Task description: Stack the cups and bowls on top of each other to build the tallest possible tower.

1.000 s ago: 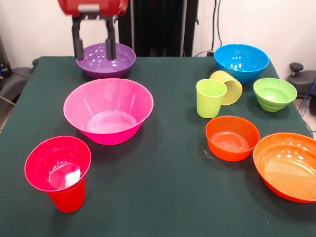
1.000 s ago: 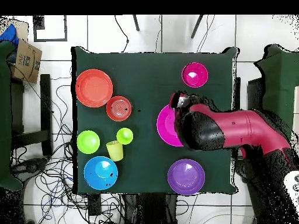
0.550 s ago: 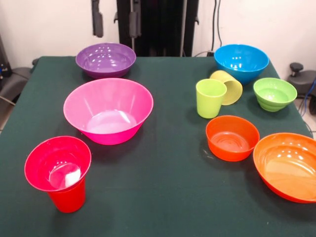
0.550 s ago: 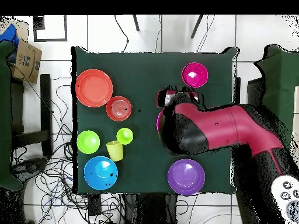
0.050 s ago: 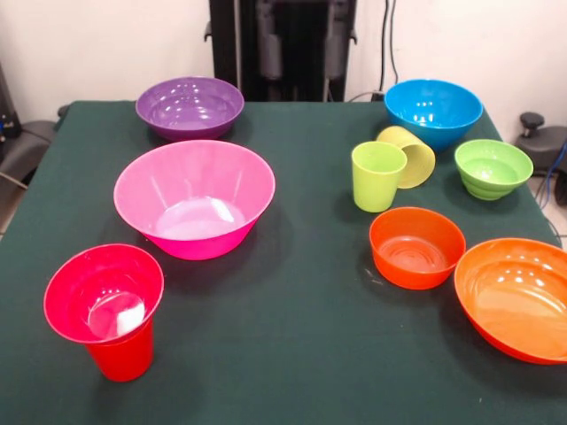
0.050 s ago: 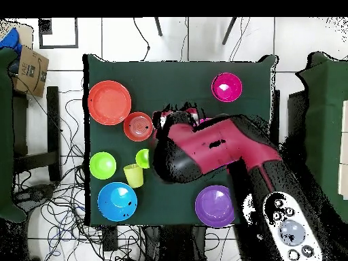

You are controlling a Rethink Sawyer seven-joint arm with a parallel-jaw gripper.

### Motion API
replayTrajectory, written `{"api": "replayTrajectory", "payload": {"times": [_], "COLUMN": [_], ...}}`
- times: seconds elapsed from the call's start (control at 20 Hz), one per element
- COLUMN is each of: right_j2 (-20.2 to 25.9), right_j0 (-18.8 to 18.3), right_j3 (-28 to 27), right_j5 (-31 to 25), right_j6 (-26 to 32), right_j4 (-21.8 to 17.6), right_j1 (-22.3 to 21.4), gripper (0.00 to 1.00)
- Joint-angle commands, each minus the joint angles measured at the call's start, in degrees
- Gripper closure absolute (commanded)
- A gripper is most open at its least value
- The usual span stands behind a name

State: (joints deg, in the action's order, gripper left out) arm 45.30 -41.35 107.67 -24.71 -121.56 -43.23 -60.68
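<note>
My gripper [image 5: 303, 40] hangs open and empty high over the table's middle. A large pink bowl [image 5: 195, 197] sits mid-left. The only tower is a small magenta bowl [image 5: 104, 292] resting on the red cup [image 5: 120, 356] at the front left. The lime green cup [image 5: 377, 175] stands upright, and the pale yellow cup [image 5: 409, 155] lies tipped against it. To the right are the ribbed green bowl [image 5: 493, 166], the small orange bowl [image 5: 416, 246] and the large orange bowl [image 5: 518, 297].
From overhead, my arm [image 6: 204, 146] stretches across the table's middle, hiding the pink bowl and part of the lime cup [image 6: 142, 158]. A cardboard box [image 6: 30, 68] and cables lie on the floor off the table's left side.
The gripper has moved away from high above the pink bowl and swung right in the front view to above the middle of the table. No cup or bowl has moved.
</note>
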Motion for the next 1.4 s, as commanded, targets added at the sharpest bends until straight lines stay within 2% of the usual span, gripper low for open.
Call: {"api": "replayTrajectory", "payload": {"times": [0.05,0.2,0.55,1.15,1.4], "right_j2": [-6.9,-8.3,-8.7,-10.3,-12.0], "right_j0": [5.6,6.6,3.7,1.7,2.6], "right_j3": [3.3,2.9,2.1,1.4,1.2], "right_j5": [3.5,4.5,7.0,10.0,12.0], "right_j6": [-3.9,-4.1,0.7,1.6,0.1], "right_j4": [-7.1,-7.5,-7.9,-7.2,-8.1], "right_j1": [2.8,3.8,8.0,10.8,11.9], "gripper": [0.0,0.0,0.0,0.0,0.0]}}
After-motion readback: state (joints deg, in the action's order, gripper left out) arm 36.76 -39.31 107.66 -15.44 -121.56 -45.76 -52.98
